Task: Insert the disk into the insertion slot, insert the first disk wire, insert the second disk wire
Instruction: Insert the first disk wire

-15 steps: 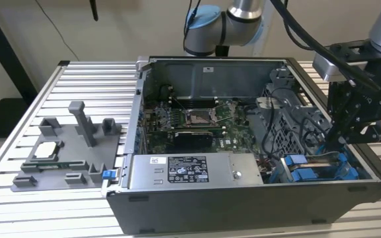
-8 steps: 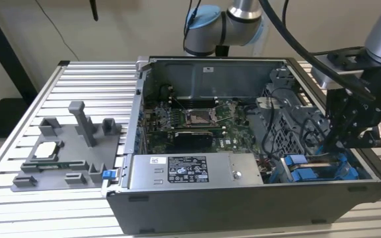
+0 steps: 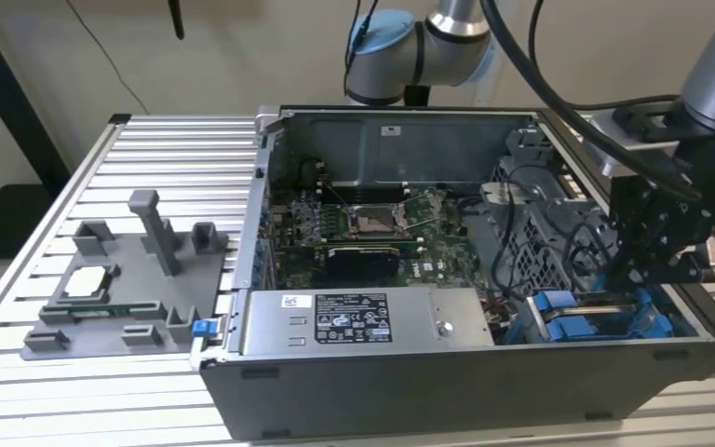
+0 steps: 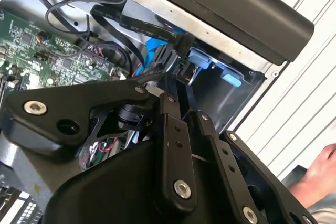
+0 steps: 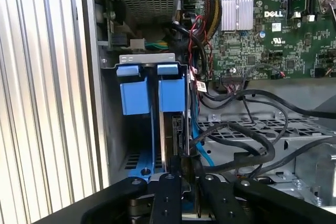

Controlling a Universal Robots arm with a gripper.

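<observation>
One big open computer case (image 3: 457,391) sits on the surface (image 3: 146,149), with one white sticker (image 3: 351,319) on its grey box (image 3: 457,321), and at the exterior view's lower right the gripper (image 3: 640,279) is right at the disk (image 5: 176,129) in the insertion slot (image 5: 147,59) by two blue tabs (image 5: 134,70); I cannot tell about its jaws.

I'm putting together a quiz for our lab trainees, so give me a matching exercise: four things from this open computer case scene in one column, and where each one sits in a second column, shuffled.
Things
1. grey metal power supply box with a sticker
2. square silver processor socket
3. flat square silver chip
4. black gripper

Places
A. on the grey plastic fixture outside the case
B. at the bright blue plastic carriers
C. along the dark grey case wall nearest the exterior view
D. middle of the green motherboard

Pairs: 1-C, 2-D, 3-A, 4-B
</observation>
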